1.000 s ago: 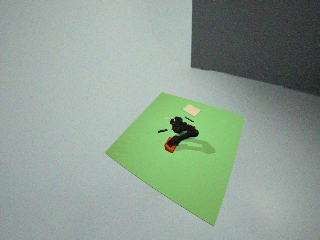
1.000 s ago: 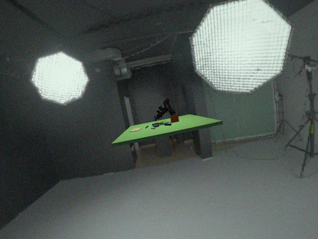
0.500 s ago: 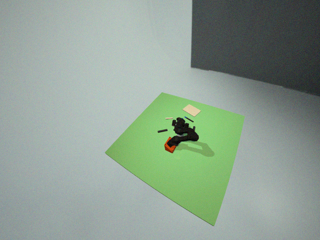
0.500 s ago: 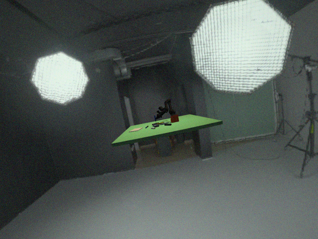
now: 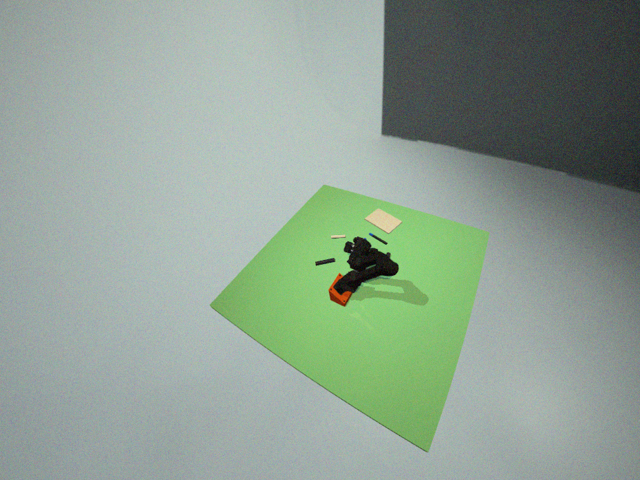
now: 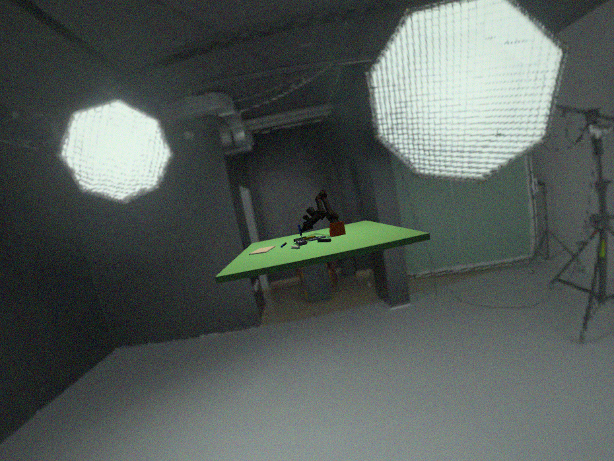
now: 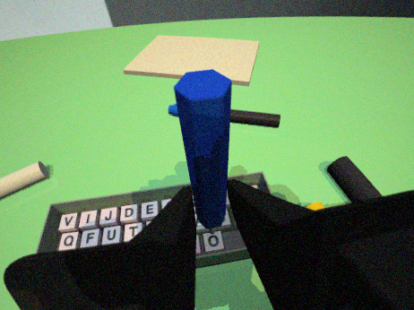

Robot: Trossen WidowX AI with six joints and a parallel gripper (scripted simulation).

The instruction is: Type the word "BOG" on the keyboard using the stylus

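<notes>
The gripper (image 7: 211, 209) is clenched on the blue stylus (image 7: 204, 142), which stands upright with its lower tip just above the O key on the keyboard (image 7: 134, 219). The arm bends low from its orange base (image 5: 338, 294). On the green desk (image 5: 371, 351) lie a tan board (image 7: 193, 58), 3 dark rods and a beige rod (image 7: 20, 177).

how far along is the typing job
Done: the gripper is shut on the blue stylus. In hand: its tip sits low over the keyboard, right by the O key. Whether B was typed can't be told; G looks left.
</notes>
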